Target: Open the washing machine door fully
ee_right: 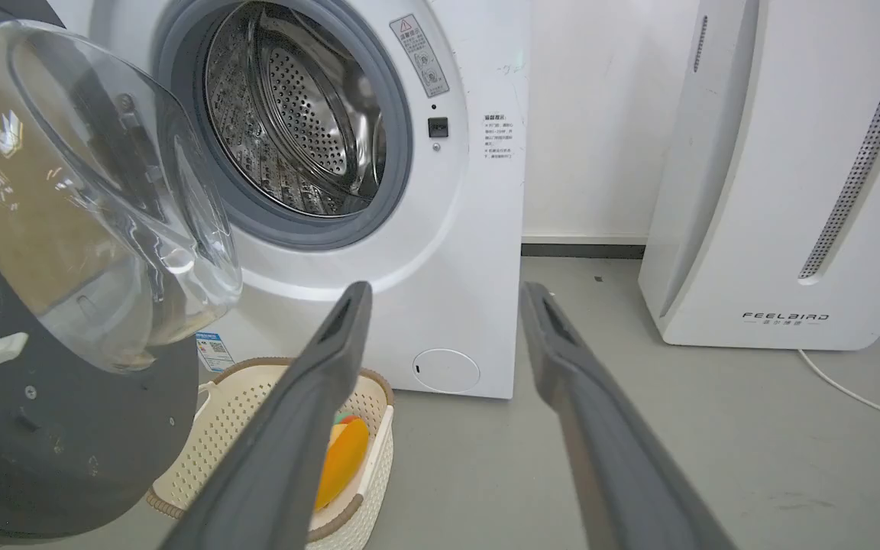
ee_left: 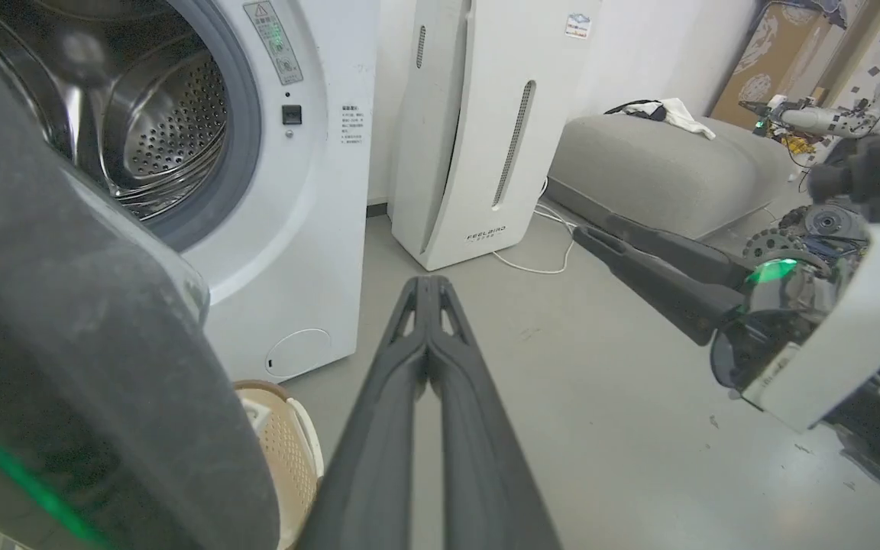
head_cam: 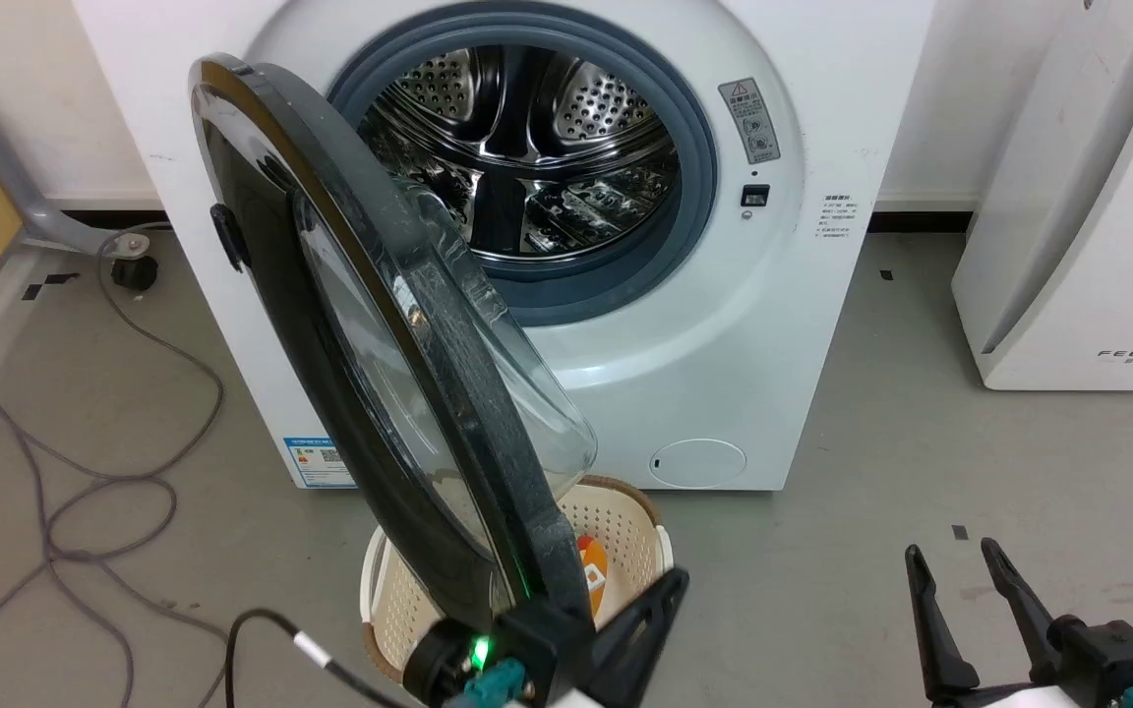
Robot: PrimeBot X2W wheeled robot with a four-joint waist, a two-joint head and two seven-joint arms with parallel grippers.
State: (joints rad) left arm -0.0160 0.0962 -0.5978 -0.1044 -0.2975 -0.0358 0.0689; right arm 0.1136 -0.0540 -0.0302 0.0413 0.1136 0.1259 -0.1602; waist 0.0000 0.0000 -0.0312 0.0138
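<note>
Left gripper point(ee_left: 426, 284): we have its two dark fingers pressed flat together, nothing between them, pointing at bare floor point(ee_left: 600, 397). In the head view it sits at 6 o'clock, its shut fingers poking out to the right and its body in front of the lower rim of the washing machine door point(head_cam: 385, 334); whether it touches that rim we cannot tell. Right gripper point(head_cam: 951, 553), at 5 o'clock, has its jaws spread wide and empty, its base cut off by the bottom edge. The door stands swung out from the hinge at the 9 o'clock side of the opening, nearly edge-on to us, glass bowl bulging toward 3 o'clock. Behind it, the washing machine point(head_cam: 783, 295) shows its steel drum point(head_cam: 527, 147) and grey gasket point(head_cam: 696, 167); the door hides the drum's 8 o'clock portion. A cream basket point(head_cam: 630, 516) sits on the floor at the door's foot, half hidden, something orange point(head_cam: 593, 570) inside that we can't identify. The FEELBIRD appliance point(head_cam: 1068, 246) at 3 o'clock is cropped.
</note>
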